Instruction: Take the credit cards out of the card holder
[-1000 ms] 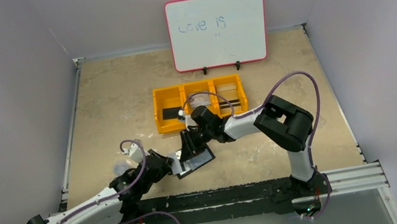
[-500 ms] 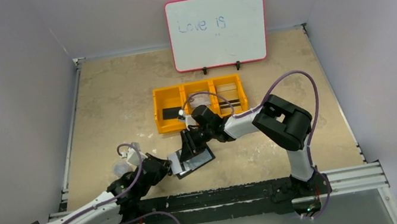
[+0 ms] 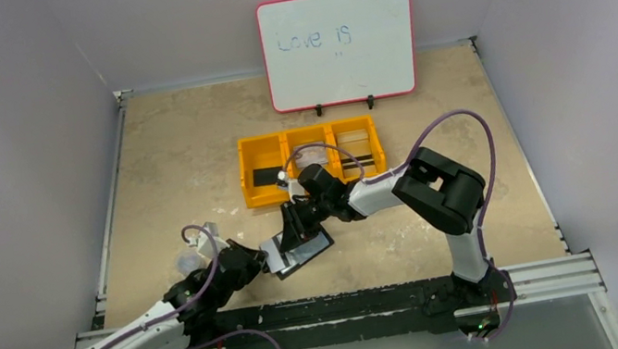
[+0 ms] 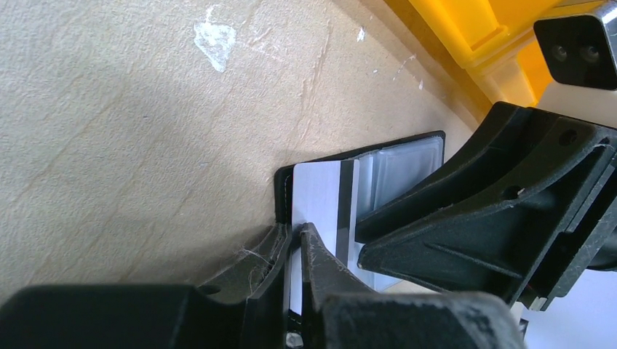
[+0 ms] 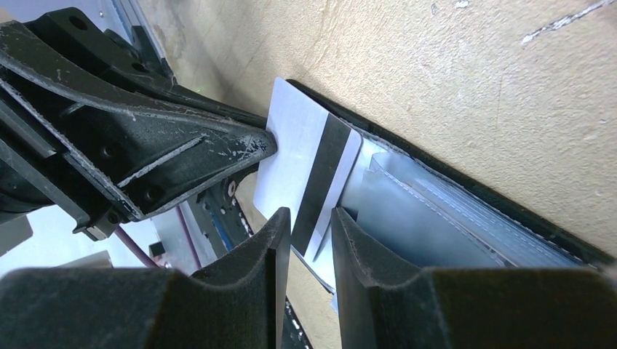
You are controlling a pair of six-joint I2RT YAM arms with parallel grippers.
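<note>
Beige tabletop point(image 3: 190, 156): left gripper point(image 4: 296, 231) was clamped on a striped credit card point(image 4: 316, 193) poking out at the card holder's point(image 3: 315, 248) 9 o'clock. Right gripper point(image 5: 309, 218) hovered over its pockets from 12, jaws slightly apart, grip honestly unclear.

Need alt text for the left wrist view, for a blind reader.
The left hand pinches the edge of a white, dark-striped credit card sticking out of the black card holder on the table. The right hand rests on the holder; a yellow tray sits beyond.

Black card holder point(image 5: 451, 203) lying open, white credit card point(image 5: 302, 149) with dark stripe sticking partly out
</note>
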